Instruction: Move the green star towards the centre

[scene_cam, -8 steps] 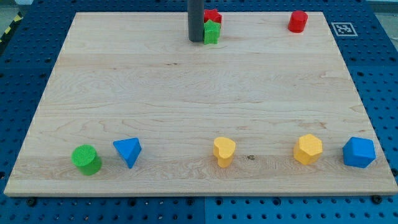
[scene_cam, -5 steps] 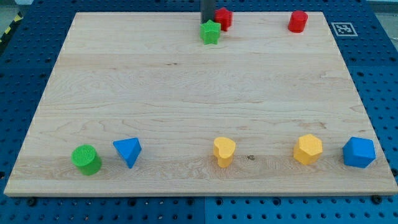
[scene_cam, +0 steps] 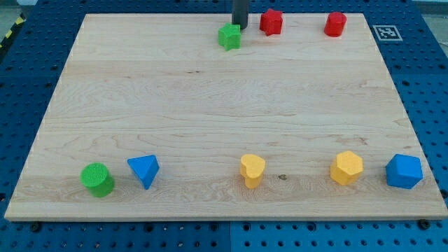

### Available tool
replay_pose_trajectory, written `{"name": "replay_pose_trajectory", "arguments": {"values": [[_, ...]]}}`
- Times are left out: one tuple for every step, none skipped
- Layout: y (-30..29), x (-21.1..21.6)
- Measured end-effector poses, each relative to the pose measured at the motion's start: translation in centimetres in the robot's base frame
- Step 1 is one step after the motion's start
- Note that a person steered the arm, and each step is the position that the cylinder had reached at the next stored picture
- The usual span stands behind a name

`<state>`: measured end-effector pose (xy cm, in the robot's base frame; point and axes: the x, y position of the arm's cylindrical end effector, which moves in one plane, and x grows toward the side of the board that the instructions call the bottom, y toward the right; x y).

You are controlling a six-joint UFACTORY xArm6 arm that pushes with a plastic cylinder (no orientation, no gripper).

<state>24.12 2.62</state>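
Observation:
The green star (scene_cam: 229,36) lies near the view's top edge of the wooden board (scene_cam: 210,105), about midway along it. My tip (scene_cam: 240,25) is just above and to the right of it, touching or nearly touching its upper right corner. A red block (scene_cam: 271,22) sits to the right of the rod, apart from the star.
A red cylinder (scene_cam: 335,24) stands at the top right. Along the bottom, from left to right: a green cylinder (scene_cam: 96,179), a blue triangular block (scene_cam: 144,170), a yellow heart (scene_cam: 252,170), a yellow hexagon (scene_cam: 346,168), a blue block (scene_cam: 404,171).
My tip has moved from the star's left side, up and to the right, behind it. The red block has slid right, away from the star. The star has shifted slightly left.

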Motion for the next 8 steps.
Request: {"name": "replay_pose_trajectory", "arguments": {"values": [[0.0, 4.7], [-0.3, 6.5], [-1.0, 4.1], [-2.5, 4.5], [-2.5, 7.4], [-3.1, 8.8], [-4.2, 8.6], [-7.2, 8.6]]}}
